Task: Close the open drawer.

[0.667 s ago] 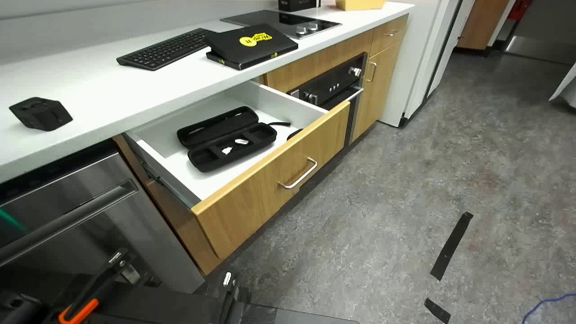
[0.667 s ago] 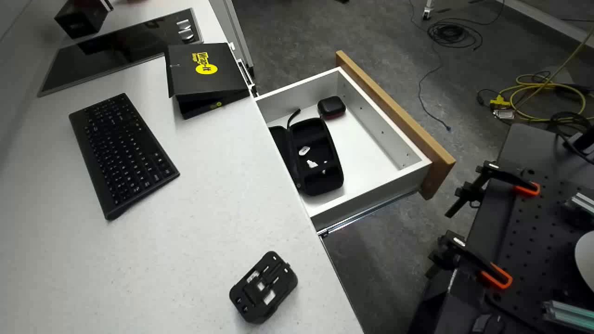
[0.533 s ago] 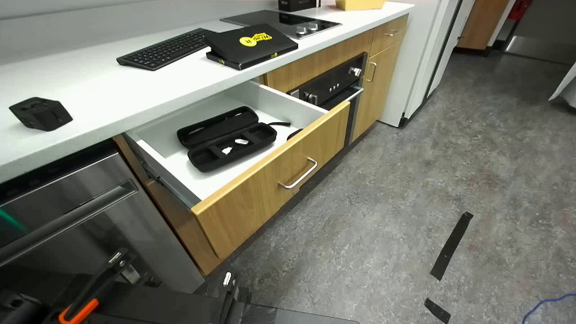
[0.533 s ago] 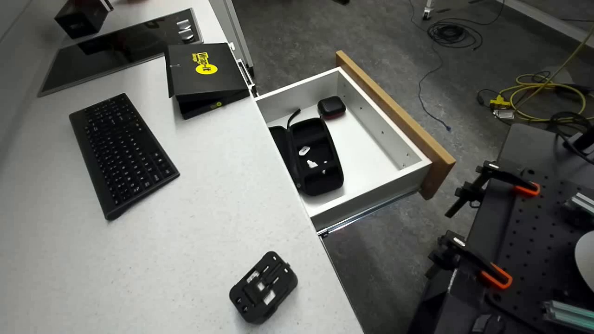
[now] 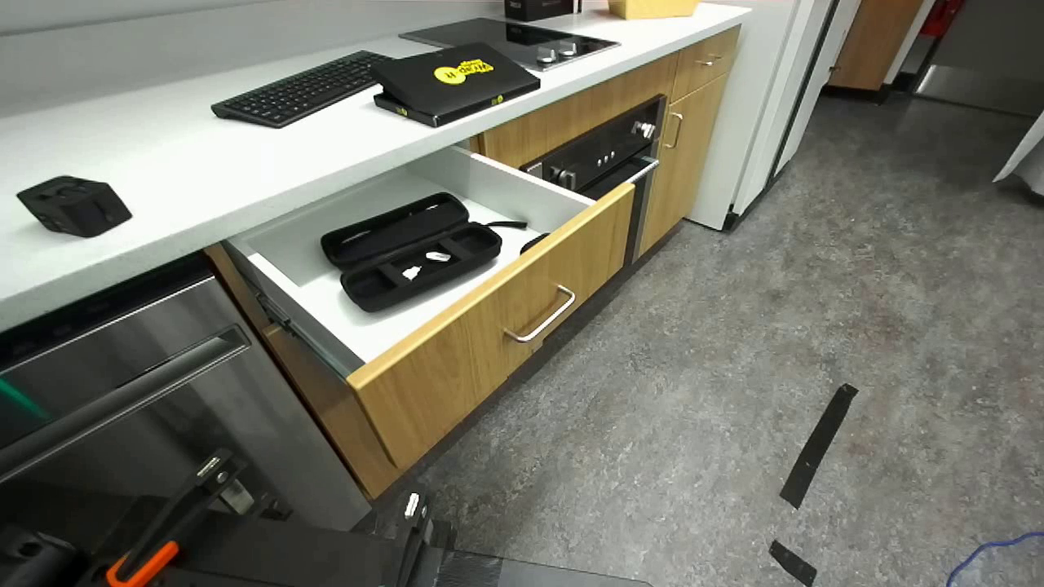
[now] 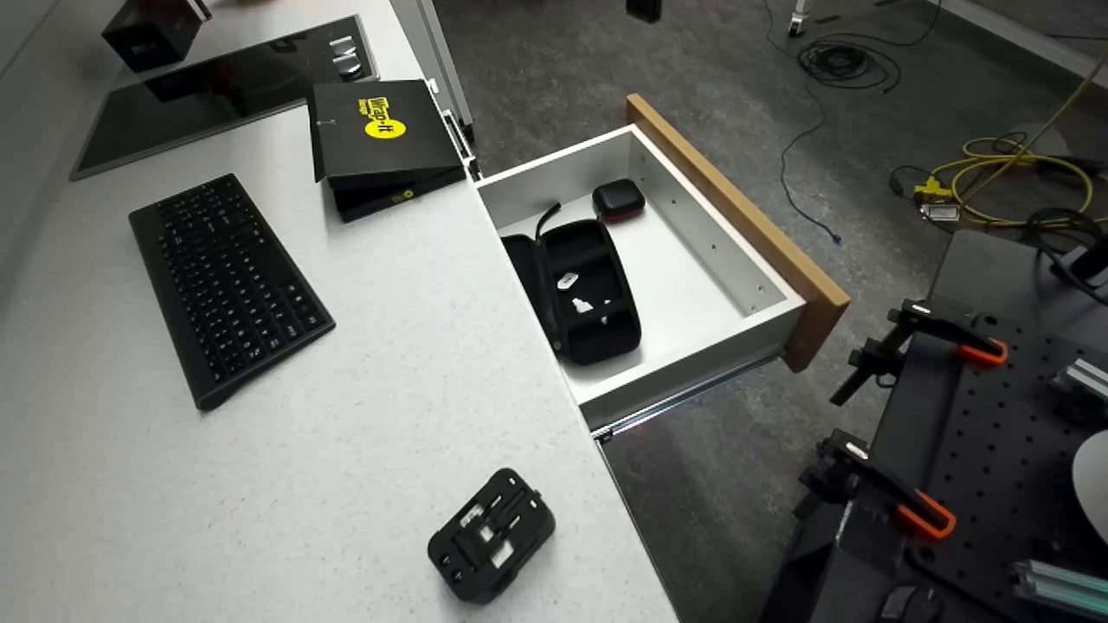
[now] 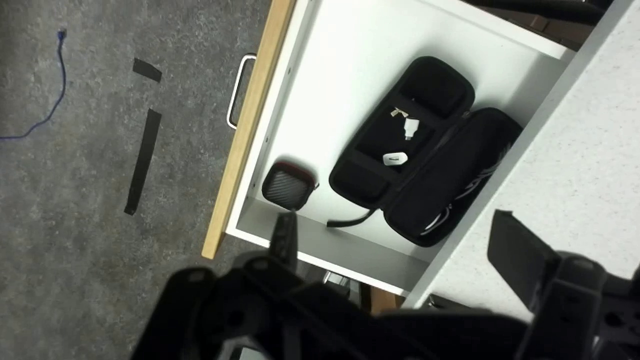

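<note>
Oak-coloured wood, pale-grained, fronts the wide white-walled drawer (image 5: 465, 342), which stands well out from under the white speckled bench (image 6: 346, 441) in both exterior views, its slim silver bar handle (image 5: 550, 320) on the outer face. Seen from the wrist, the black two-fingered claw (image 7: 395, 220) is spread wide and has hold of nothing, both fingers (image 7: 286, 240) well apart. The push turns on one relation: in the wrist view the wooden front lies to the left of the claw, its long edge slanting from upper right to lower left, with the bench to the right. Closing would therefore seem to call for the claw to go out past that front, above the grey mottled floor (image 7: 75, 200), then press square to the edge, toward the bench. Lowered short of it, a finger might land in the drawer near the small black textured case (image 7: 287, 186). How high the claw hangs I cannot judge.
</note>
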Controlling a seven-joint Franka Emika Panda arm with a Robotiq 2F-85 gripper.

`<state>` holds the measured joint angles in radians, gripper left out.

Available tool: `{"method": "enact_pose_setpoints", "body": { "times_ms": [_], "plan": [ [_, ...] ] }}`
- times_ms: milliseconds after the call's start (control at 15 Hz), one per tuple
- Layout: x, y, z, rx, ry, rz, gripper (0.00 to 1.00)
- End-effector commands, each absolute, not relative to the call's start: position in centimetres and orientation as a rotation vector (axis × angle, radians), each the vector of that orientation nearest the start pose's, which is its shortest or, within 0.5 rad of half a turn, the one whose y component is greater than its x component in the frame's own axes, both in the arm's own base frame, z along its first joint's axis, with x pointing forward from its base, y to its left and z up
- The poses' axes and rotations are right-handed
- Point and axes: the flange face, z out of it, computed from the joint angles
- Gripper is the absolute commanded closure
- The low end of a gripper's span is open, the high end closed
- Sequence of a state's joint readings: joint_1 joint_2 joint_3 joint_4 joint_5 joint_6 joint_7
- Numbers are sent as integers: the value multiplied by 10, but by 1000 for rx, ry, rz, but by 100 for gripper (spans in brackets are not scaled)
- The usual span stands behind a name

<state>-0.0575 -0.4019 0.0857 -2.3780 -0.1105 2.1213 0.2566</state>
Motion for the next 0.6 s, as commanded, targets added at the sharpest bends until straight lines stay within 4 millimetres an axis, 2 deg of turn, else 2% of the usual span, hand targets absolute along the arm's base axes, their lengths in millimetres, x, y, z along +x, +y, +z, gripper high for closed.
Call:
{"method": "enact_pose_setpoints", "body": {
  "times_ms": [0, 267, 533],
  "plan": [
    [468, -47, 446, -3175, 426, -149, 0],
    [483, -109, 383, -3130, 604, -37, 0],
    [490, -147, 335, -3063, 732, 36, 0]
  ]
}}
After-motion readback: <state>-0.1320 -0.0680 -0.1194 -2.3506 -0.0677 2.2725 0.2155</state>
